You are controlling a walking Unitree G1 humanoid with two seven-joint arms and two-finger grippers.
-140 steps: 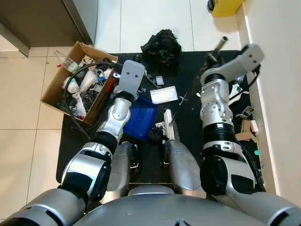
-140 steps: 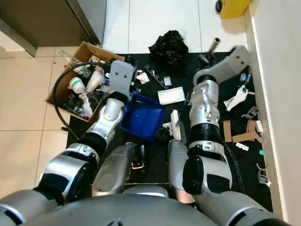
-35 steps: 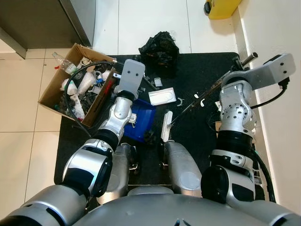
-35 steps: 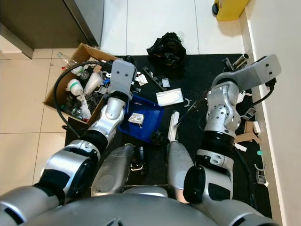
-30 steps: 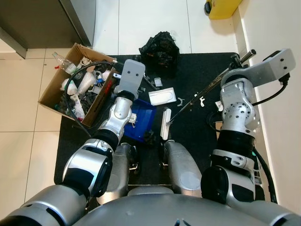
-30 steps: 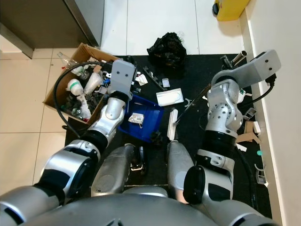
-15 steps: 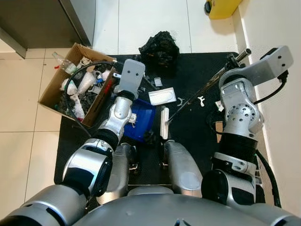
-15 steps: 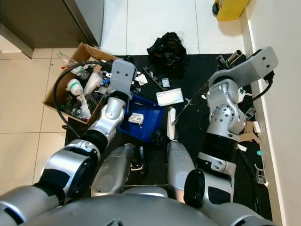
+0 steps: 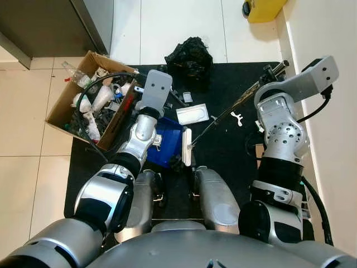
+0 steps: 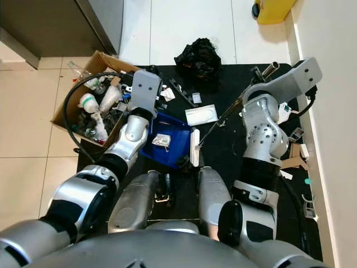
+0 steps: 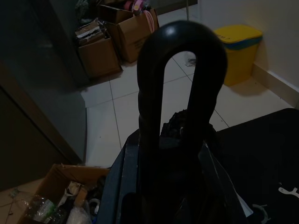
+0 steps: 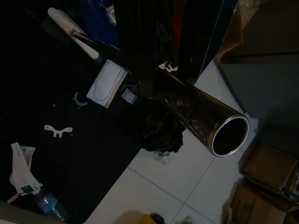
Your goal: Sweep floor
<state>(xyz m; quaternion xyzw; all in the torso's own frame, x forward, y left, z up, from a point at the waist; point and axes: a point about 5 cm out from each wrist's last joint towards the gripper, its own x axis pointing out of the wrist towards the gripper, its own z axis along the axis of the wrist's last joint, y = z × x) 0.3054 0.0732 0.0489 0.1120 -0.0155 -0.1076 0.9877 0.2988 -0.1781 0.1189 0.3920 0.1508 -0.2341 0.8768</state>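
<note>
A blue dustpan (image 9: pixel 167 143) lies on the black mat (image 9: pixel 231 153) just ahead of my feet, with a crumpled white paper (image 10: pixel 160 140) in it. My left gripper (image 11: pixel 171 156) is shut on its black loop handle (image 11: pixel 180 65). The white broom head (image 9: pixel 187 147) stands against the dustpan's right edge. Its metal pole (image 9: pixel 234 106) slants up to the right into my right gripper (image 9: pixel 268 72), which is shut on it near the top. The pole's open end (image 12: pixel 229 136) juts past the fingers in the right wrist view.
A cardboard box (image 9: pixel 67 95) of rubbish stands left of the mat. A black bag (image 9: pixel 189 54), a white packet (image 9: pixel 192 113) and a small white clip (image 9: pixel 237 117) lie on the mat. A yellow bin (image 9: pixel 262 8) and the wall (image 9: pixel 334 33) are at the right.
The broom head has slid left across the mat up to the dustpan, and my right arm has swung right with the top of the pole. The crumpled paper has come into the dustpan since the earliest frame.
</note>
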